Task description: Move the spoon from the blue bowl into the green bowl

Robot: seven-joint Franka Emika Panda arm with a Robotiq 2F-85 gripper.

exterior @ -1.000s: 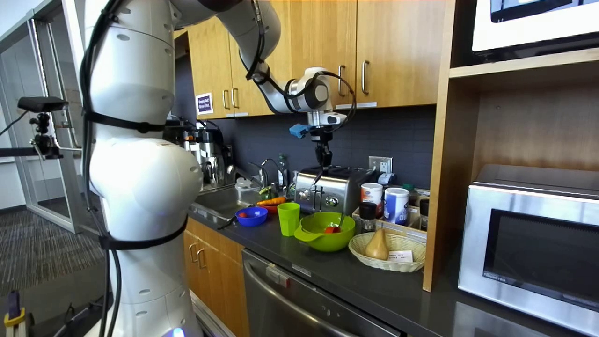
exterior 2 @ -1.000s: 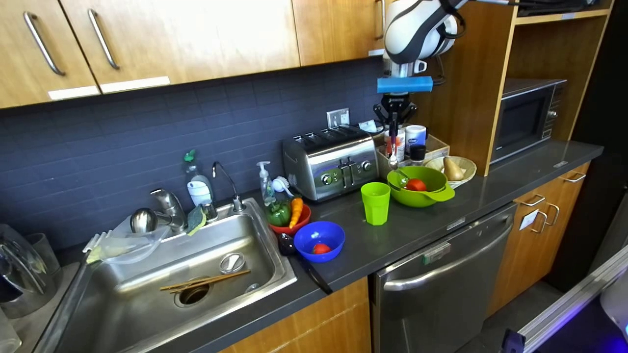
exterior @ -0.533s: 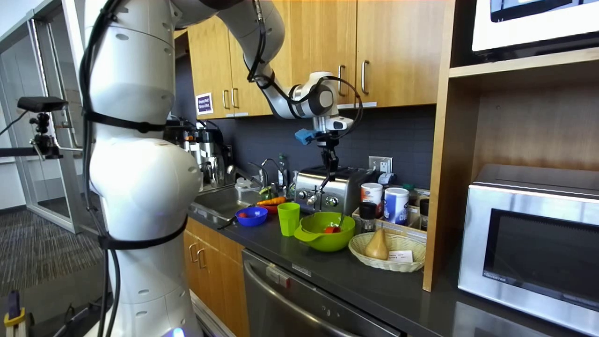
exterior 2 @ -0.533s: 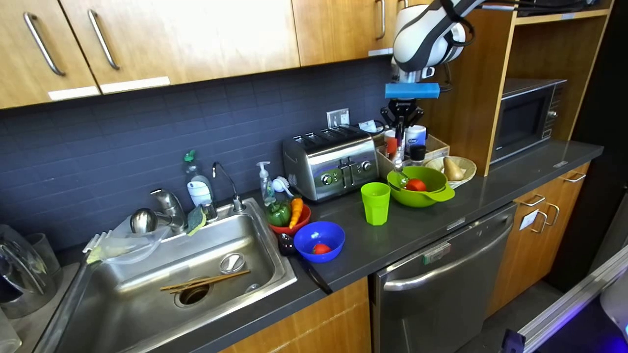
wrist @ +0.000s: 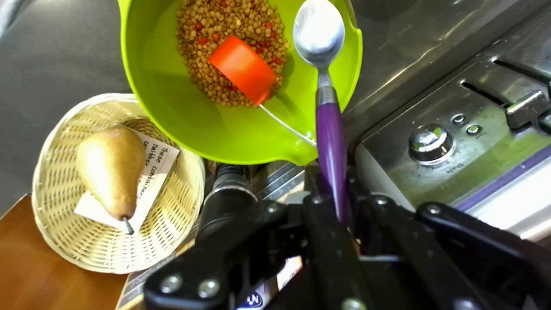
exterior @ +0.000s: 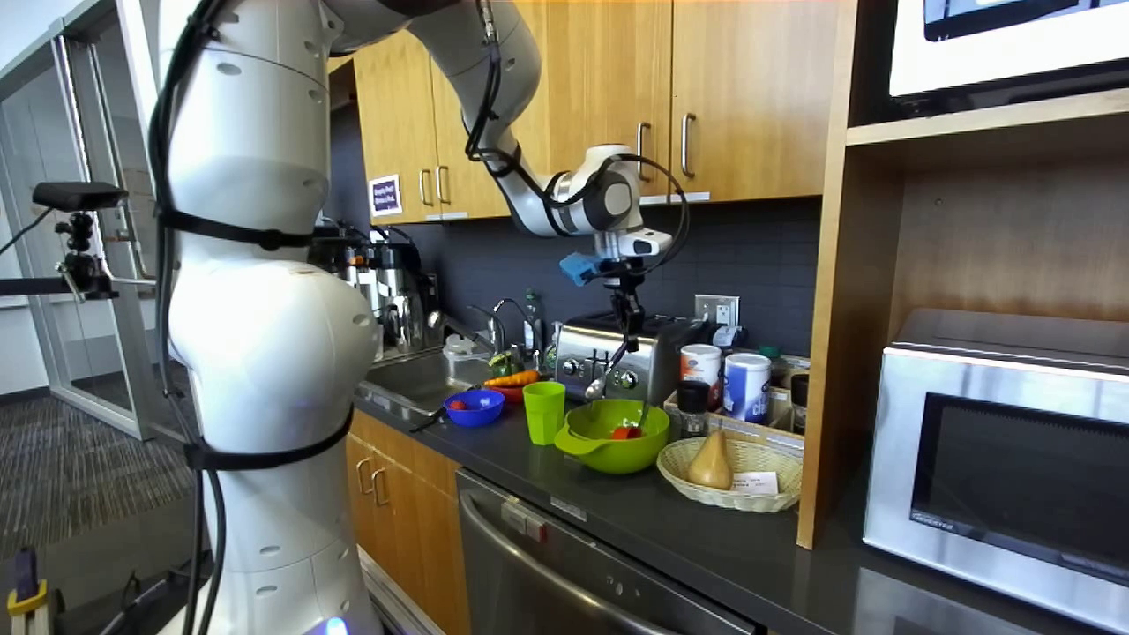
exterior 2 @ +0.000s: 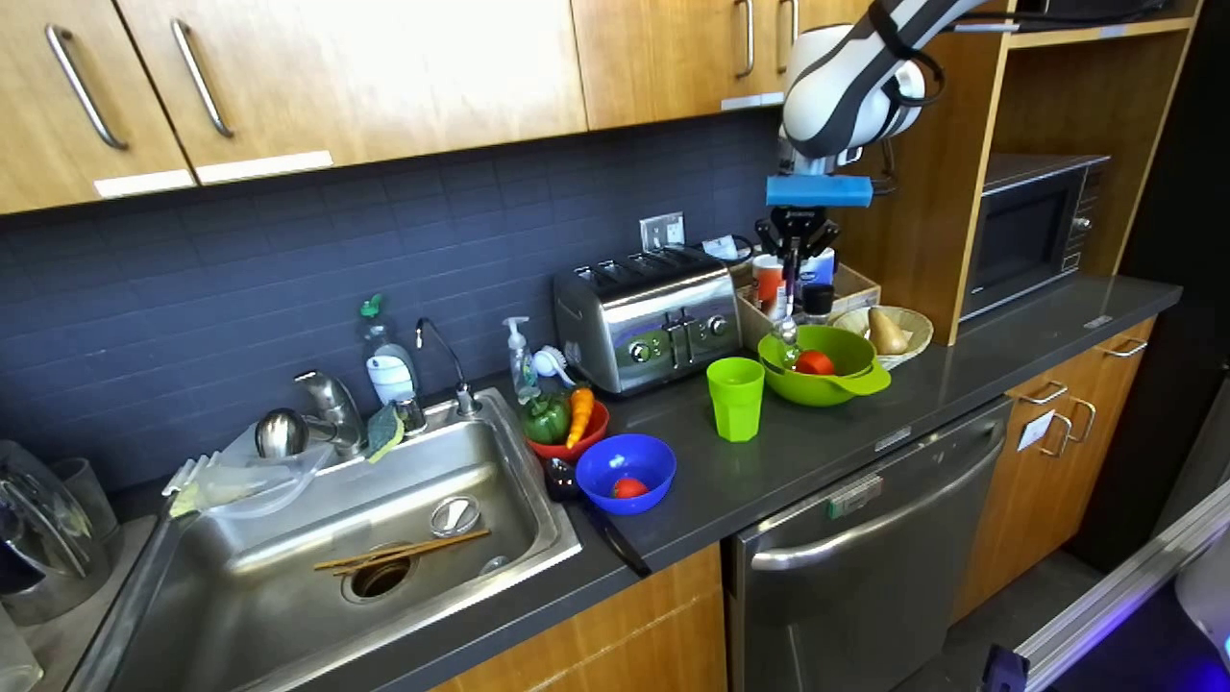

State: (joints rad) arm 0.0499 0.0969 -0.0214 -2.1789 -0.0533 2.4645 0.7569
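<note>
The 2 jaws of the Robotiq gripper [wrist: 335, 189] are clenched on the handle end of the purple-handled spoon [wrist: 329, 118]. The spoon hangs at a slant, head lowest, over the green bowl [wrist: 232, 140]; in the wrist view its metal head overlaps the inside of the bowl close to the rim, though whether it touches cannot be told. In the green bowl a red scoop [wrist: 242, 69] lies on brown lentils [wrist: 196, 60], its thin metal handle running toward the bowl's spout.

The blue bowl [exterior 2: 625, 447] sits near the front edge of the countertop [exterior 2: 769, 471], beside a corner of the sink [exterior 2: 279, 577], with a small red item [exterior 2: 630, 488] in it. A black ladle [exterior 2: 620, 544] lies between the blue bowl and the sink, its handle reaching the front edge. A lime-green cup [exterior 2: 736, 404] stands upright between the blue bowl and the green bowl. Farther from the front edge, a red bowl [exterior 2: 598, 428] carries a green bell pepper [exterior 2: 546, 420] and a carrot [exterior 2: 580, 416], and a stainless steel toaster [exterior 2: 663, 332] stands toward the back edge.

Just beside the green bowl, a wicker basket [wrist: 168, 215] holds a pear [wrist: 114, 165] on a handwritten card [wrist: 154, 173]. A microwave [exterior 2: 1023, 245] stands near the countertop's end corner.
</note>
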